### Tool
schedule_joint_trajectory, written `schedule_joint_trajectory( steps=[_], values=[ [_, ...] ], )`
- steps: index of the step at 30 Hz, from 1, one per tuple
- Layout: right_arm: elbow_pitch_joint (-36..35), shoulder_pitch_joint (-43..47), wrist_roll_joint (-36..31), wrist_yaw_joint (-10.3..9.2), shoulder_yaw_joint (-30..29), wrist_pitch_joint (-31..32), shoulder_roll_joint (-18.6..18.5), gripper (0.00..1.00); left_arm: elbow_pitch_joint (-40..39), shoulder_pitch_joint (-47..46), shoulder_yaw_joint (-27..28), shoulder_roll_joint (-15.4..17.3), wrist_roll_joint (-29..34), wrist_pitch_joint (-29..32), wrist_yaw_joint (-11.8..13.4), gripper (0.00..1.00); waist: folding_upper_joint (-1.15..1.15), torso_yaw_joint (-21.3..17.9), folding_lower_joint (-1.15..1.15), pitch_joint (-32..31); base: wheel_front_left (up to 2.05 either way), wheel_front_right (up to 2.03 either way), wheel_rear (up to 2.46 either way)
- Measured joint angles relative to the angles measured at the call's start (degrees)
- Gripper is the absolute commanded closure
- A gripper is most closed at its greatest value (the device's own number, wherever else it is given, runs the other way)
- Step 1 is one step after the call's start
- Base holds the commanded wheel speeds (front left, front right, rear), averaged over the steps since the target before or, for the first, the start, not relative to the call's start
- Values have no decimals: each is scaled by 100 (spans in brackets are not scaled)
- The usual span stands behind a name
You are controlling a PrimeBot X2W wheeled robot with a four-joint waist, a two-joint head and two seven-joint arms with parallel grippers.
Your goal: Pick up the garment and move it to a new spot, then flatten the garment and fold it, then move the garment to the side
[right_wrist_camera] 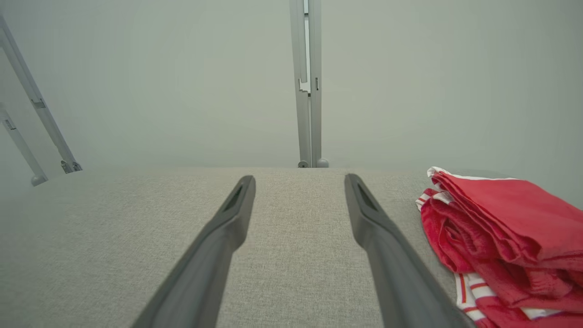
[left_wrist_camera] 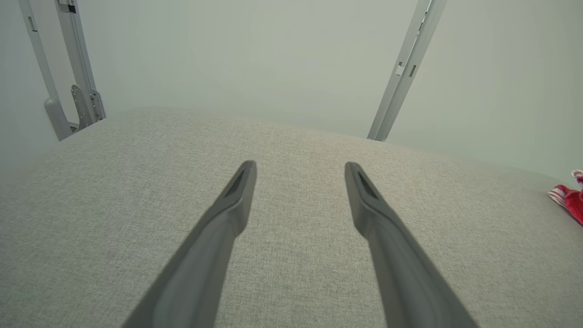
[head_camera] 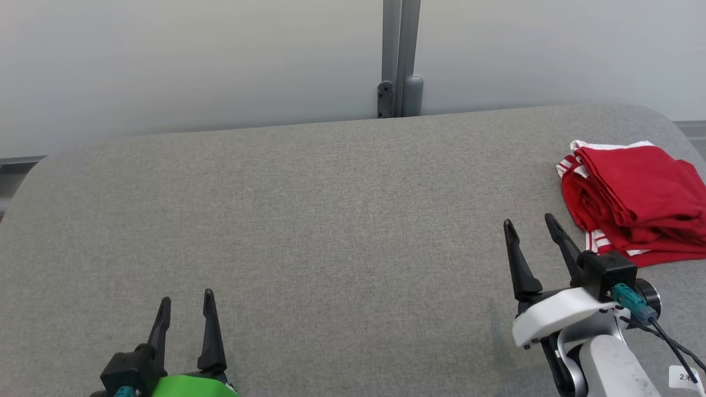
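left gripper (head_camera: 187,296) is at the near edge, fingers spread wide, empty. right gripper (head_camera: 528,220), equally wide and empty, is just beside the folded red-and-white garment (head_camera: 634,198) at the far right of the grey table (head_camera: 331,220).

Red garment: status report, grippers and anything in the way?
Left gripper open, empty. Right gripper open, empty, beside red-and-white garment. Garment loosely folded at grey padded table's right edge, not held. Nothing in the way.

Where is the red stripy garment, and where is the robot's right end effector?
Red fabric garment with white stripes (head_camera: 640,187), head view, on its top red layer.
Right end effector (head_camera: 528,220), head view, midway between its fingertips.
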Motion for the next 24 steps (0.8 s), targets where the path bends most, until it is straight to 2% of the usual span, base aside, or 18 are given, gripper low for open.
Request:
schedule_joint_trajectory(
  steps=[11, 15, 24],
  values=[
    [-289, 326, 263, 0, 110, 175, 3, 0, -49, -5, 73, -31, 197, 0, 73, 0, 0, 31, 0, -27, 0, 0, 0],
    [-298, 347, 291, 0, 129, 197, 3, 0, -52, -5, 64, -42, 183, 0, -20, 0, 0, 34, 0, -38, 0, 0, 0],
    [-326, 370, 335, 0, 154, 222, 3, 0, 10, -5, 55, -34, 264, 0, -33, 0, 0, 31, 0, -58, 0, 0, 0]
  ],
)
